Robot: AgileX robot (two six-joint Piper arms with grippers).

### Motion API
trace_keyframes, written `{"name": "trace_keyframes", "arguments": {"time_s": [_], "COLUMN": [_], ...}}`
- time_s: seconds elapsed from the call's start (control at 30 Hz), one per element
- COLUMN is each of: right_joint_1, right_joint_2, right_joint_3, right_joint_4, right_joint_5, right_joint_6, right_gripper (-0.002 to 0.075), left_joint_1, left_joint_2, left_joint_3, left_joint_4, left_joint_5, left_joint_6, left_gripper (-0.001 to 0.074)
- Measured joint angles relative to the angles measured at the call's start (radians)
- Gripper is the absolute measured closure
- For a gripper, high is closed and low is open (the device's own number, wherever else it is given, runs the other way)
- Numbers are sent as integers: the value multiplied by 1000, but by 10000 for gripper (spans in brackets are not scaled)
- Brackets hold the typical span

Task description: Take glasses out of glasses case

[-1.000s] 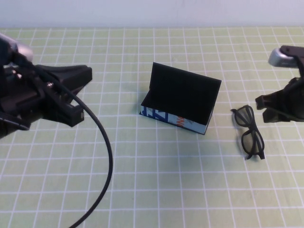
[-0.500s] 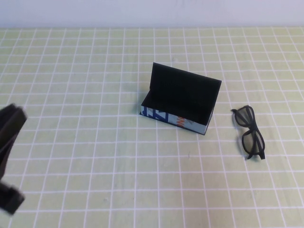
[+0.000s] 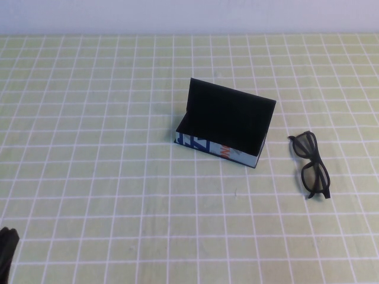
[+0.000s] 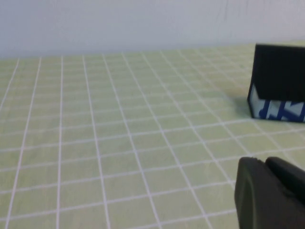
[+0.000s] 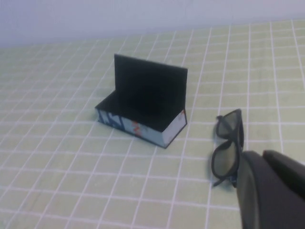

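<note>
The glasses case (image 3: 228, 121) stands in the middle of the mat with its black lid upright and nothing showing inside; it also appears in the wrist views (image 4: 279, 81) (image 5: 147, 95). The black glasses (image 3: 314, 176) lie folded flat on the mat to the right of the case, apart from it. My right gripper (image 5: 262, 155) is shut and empty, held high and well back from the glasses (image 5: 225, 160); the high view does not show it. My left gripper (image 4: 264, 162) is shut and empty, well to the left of the case. Only a black tip of the left arm (image 3: 6, 248) shows in the high view.
A green mat with a white grid (image 3: 118, 177) covers the table. A pale wall (image 3: 189, 15) runs along the far edge.
Both arms have pulled back out of the high view, the left down to the bottom left corner, the right off to the right. The case and the glasses have stayed put.
</note>
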Motion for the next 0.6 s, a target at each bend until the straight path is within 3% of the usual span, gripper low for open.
{"name": "trace_keyframes", "arguments": {"time_s": [0.2,0.6], "right_joint_1": [0,0], "right_joint_2": [-4,-4], "right_joint_3": [139,219], "right_joint_4": [11,16], "right_joint_5": [-194,-173], "right_joint_6": [0,0], "right_gripper": [742,742], "left_joint_1": [0,0], "left_joint_2": [0,0], "left_joint_3": [26,26], "left_joint_4": [-3,-10], "left_joint_5": [-29,-29], "left_joint_6": [0,0], "left_gripper": [739,739]}}
